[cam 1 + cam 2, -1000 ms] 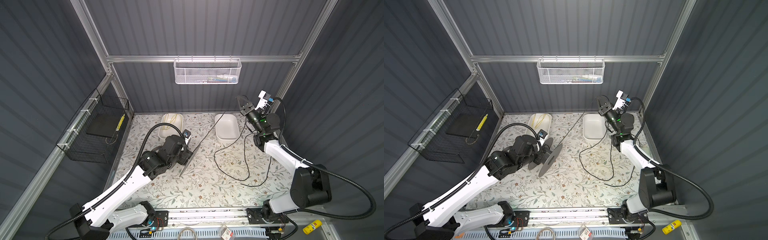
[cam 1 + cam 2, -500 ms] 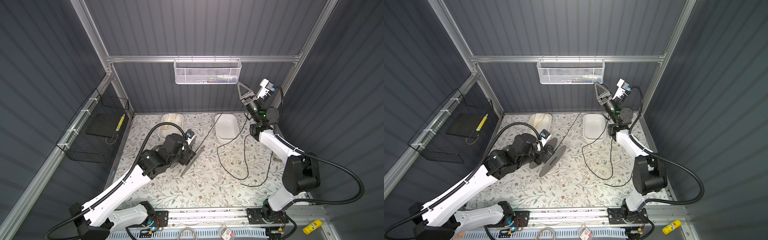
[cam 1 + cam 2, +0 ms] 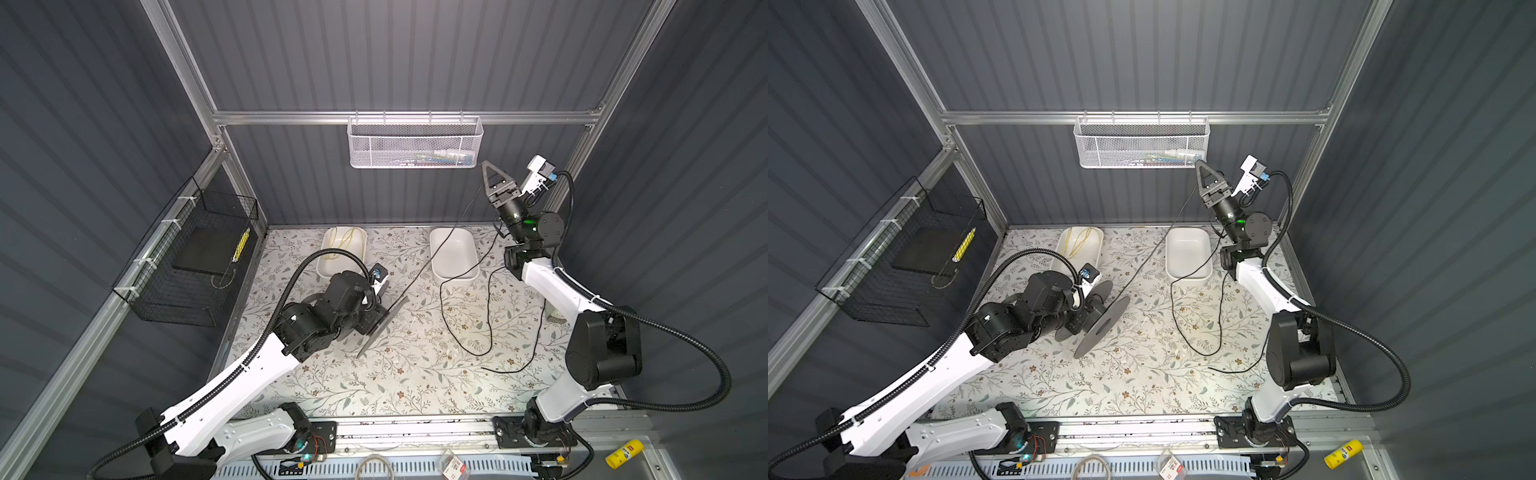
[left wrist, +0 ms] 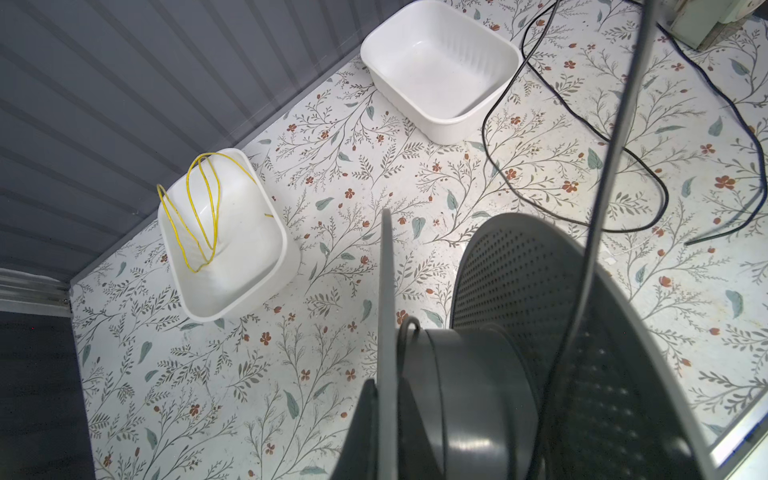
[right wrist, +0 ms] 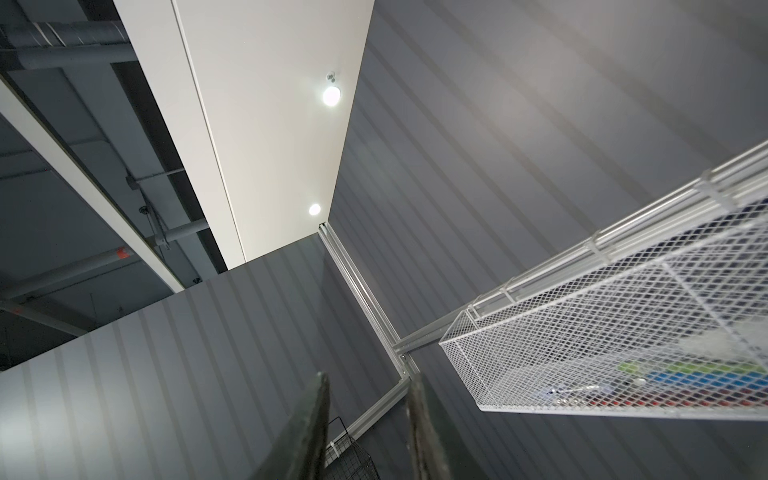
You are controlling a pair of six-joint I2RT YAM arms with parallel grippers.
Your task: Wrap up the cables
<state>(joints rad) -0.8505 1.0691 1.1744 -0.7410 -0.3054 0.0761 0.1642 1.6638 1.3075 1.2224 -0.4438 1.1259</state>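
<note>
My left gripper (image 4: 387,380) is shut on the thin near flange of a grey spool (image 3: 382,322) (image 3: 1102,326), which it holds tilted well above the floral table. A few turns of the black cable (image 4: 614,141) sit on the spool's hub (image 4: 478,374). From there the cable (image 3: 443,242) (image 3: 1160,236) runs straight up to the side of my right gripper (image 3: 486,166) (image 3: 1199,164), then drops and lies in loose loops on the table. My right gripper (image 5: 369,376) is raised under the mesh basket, open, with nothing between its fingertips. Whether the cable still touches it, I cannot tell.
A white bin (image 4: 286,249) holding a yellow cord stands at the back, left of an empty white bin (image 3: 453,274). A white mesh basket (image 3: 415,145) hangs on the back wall, very close to my right gripper. A black wire basket (image 3: 187,270) hangs on the left wall.
My right gripper has risen toward the mesh basket, drawing the cable straight, and its jaws have gone from shut to open. The left arm has turned the spool slightly.
</note>
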